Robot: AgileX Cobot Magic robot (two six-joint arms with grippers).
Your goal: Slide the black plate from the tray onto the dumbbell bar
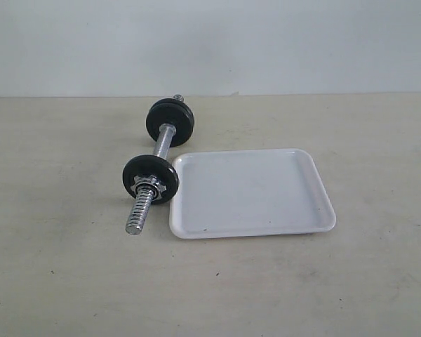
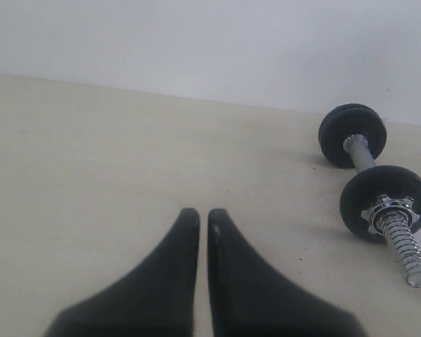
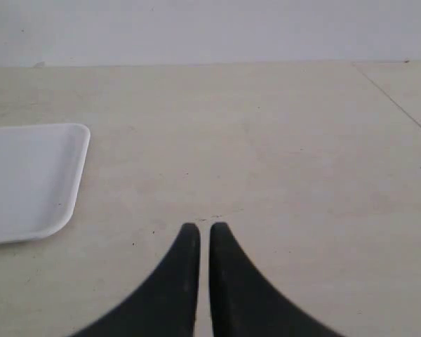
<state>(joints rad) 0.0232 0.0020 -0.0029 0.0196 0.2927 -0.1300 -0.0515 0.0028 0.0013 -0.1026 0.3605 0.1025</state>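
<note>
The tray (image 1: pixel 252 193), centre-right, lies bare. The black plate (image 1: pixel 163 172) is probably the near disc on the dumbbell bar (image 1: pixel 165 140), locked by a chrome collar (image 1: pixel 146 186). Left gripper (image 2: pixel 203 214) and right gripper (image 3: pixel 203 228) hold nothing, jaws together.

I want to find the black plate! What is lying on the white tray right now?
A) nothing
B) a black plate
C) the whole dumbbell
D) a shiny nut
A: the tray shows only its bare white floor. The only black pieces in sight, the near black disc and the far black disc, sit on the dumbbell bar beside it.
</note>
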